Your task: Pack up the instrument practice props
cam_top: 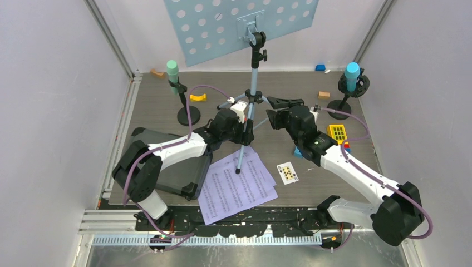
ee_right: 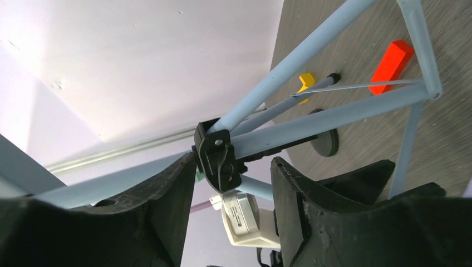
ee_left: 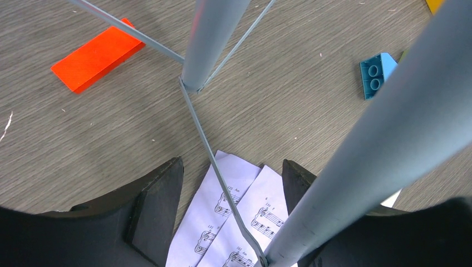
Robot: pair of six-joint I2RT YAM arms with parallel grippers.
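The blue music rack [cam_top: 253,83] stands in the middle of the table [cam_top: 289,83], its pole straight up. Our right claw [ee_right: 232,160] reaches in from the right, open, with the black leg joint [ee_right: 217,156] ahead of its fingers. Our left claw [cam_top: 244,129] is open around the near leg [ee_left: 362,150].

One music stand [cam_top: 253,83] is standing between the jaws. Two microphones [cam_top: 172,71] are sitting on two poles [cam_top: 182,99]. One playing card [cam_top: 287,173], several music sheets [cam_top: 234,186] and several blocks [cam_top: 324,94] are lying around.
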